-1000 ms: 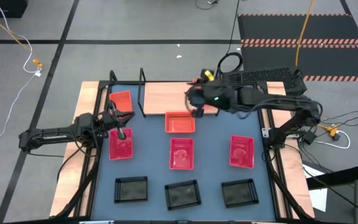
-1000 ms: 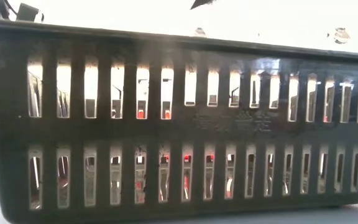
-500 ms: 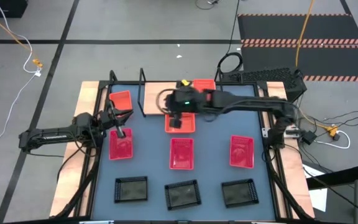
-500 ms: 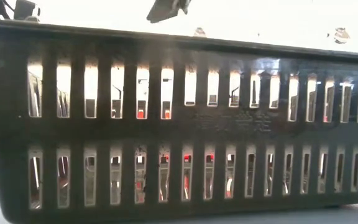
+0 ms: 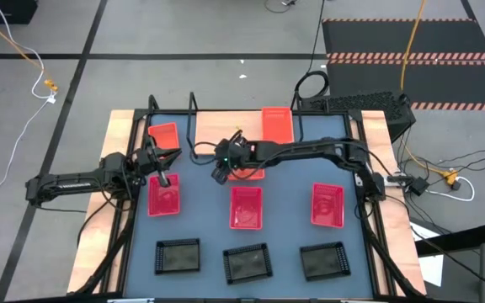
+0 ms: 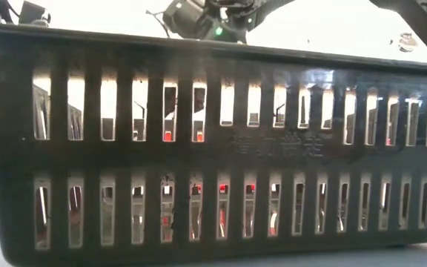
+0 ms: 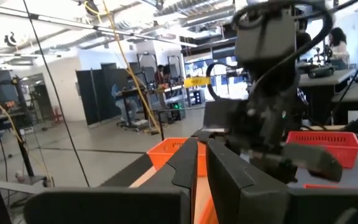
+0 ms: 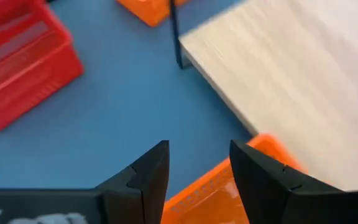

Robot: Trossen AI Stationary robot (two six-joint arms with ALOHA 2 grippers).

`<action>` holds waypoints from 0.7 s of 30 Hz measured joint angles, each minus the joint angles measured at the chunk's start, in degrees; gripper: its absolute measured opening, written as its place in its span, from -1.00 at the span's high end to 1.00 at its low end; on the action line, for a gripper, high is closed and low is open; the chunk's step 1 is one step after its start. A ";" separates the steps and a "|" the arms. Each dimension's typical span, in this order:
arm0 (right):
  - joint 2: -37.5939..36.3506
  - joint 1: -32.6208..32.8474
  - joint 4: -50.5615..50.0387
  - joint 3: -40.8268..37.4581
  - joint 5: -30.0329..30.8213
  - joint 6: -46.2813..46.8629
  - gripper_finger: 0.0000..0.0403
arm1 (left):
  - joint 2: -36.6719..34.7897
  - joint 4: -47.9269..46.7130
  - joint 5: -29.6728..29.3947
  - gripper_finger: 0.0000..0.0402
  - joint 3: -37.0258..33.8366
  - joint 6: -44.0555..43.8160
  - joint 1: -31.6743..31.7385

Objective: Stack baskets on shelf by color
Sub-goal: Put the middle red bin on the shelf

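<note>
Orange plastic mesh-walled basket point(image 5: 247, 167) sits at centre frame in the high view, on the blue tabletop point(image 5: 289, 206) just below the light wooden shelf plank point(image 5: 226, 130) with its black wire frame. Right gripper point(image 5: 220, 172) hovers over that basket's left edge, arm stretched in from the right side of the frame. Right wrist view: the two dark fingers point(image 8: 148, 174) stand apart with a moderate gap, nothing between them; orange rim point(image 8: 229, 186) below, plank edge point(image 8: 291, 81) beyond.

Second orange basket point(image 5: 163, 135) at upper left, inside the wire frame. Third orange basket point(image 5: 276, 124) at upper centre, on the plank's right part.

Three pinkish-red baskets in a middle row: left point(image 5: 164, 195), centre point(image 5: 245, 208), right point(image 5: 327, 204). Three black baskets along the bottom: left point(image 5: 178, 256), centre point(image 5: 247, 263), right point(image 5: 322, 260).

Left gripper point(image 5: 163, 178) hangs at the upper edge of the left pinkish-red basket. Left wrist view: its fingers point(image 7: 225, 171) nearly together, only a narrow slit, holding nothing.

Low view: slotted wall of a black basket point(image 6: 213, 156) fills the frame; part of the right arm point(image 6: 206, 18) shows above its rim at top centre.
</note>
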 joint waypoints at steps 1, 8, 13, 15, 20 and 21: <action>0.32 0.00 -0.11 0.00 0.00 2.00 0.19 | 0.00 -0.02 0.01 0.81 0.00 -0.02 0.00; 2.37 0.77 -2.09 0.00 1.48 5.37 0.19 | 0.00 0.43 0.01 0.81 0.00 0.04 0.00; 3.05 1.91 -3.30 -0.05 6.50 5.36 0.19 | 0.00 1.06 -0.01 0.81 0.00 0.28 0.00; 3.09 2.20 -2.37 -0.46 7.54 5.32 0.19 | 0.02 1.16 -0.01 0.81 0.00 0.28 0.00; 2.76 2.47 1.26 -3.62 7.31 6.60 0.19 | 0.00 1.21 -0.01 0.81 0.00 0.19 0.00; 2.74 2.47 1.99 -4.36 7.05 6.64 0.19 | 0.00 1.21 -0.01 0.81 0.00 0.08 0.00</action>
